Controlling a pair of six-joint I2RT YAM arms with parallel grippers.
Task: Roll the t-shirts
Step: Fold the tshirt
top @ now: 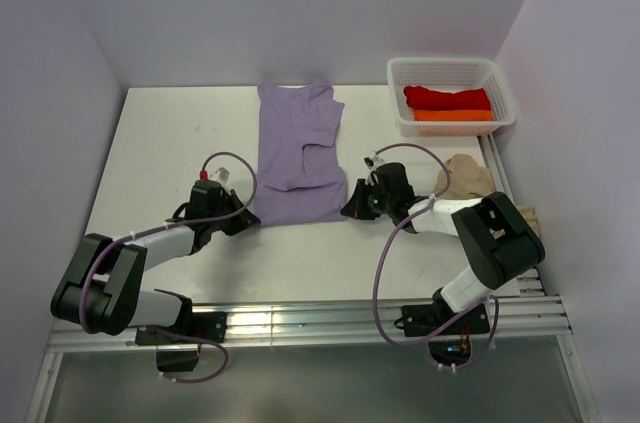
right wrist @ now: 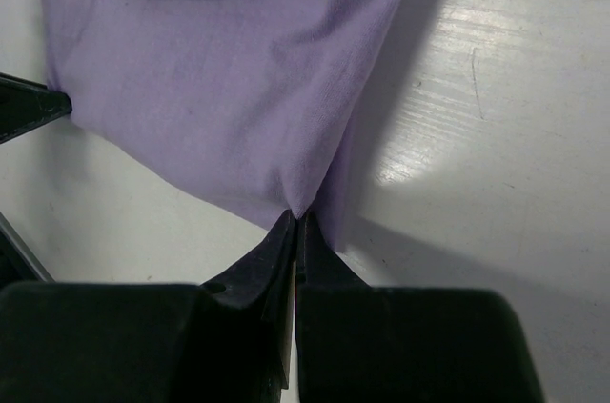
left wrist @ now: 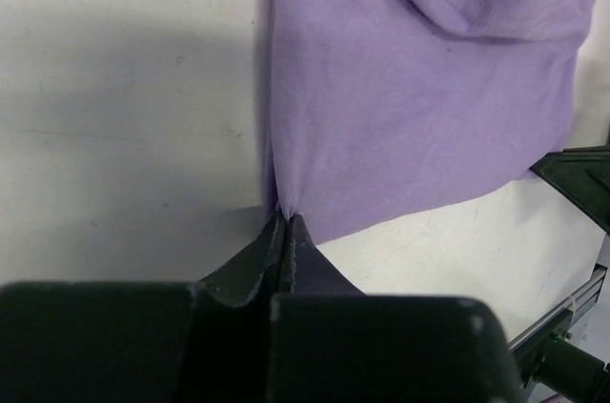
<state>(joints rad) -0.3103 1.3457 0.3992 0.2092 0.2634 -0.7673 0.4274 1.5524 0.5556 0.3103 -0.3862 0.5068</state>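
Top external view: the purple shirt [top: 298,153] lies flat, long axis running away from you, hem nearest the arms; your left claw [top: 243,220] is pinched tight on the hem's left corner, your right claw [top: 352,208] on its right corner; the roll would go straight away from both. Right of the purple shirt, the basket [top: 455,126] holds a red shirt [top: 447,97] and an orange shirt [top: 453,115]; a tan shirt [top: 465,175] lies nearer the hem.

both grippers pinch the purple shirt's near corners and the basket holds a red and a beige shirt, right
No: the top view shows the basket holding a red shirt and an orange shirt; the beige shirt lies on the table. The rest stands.
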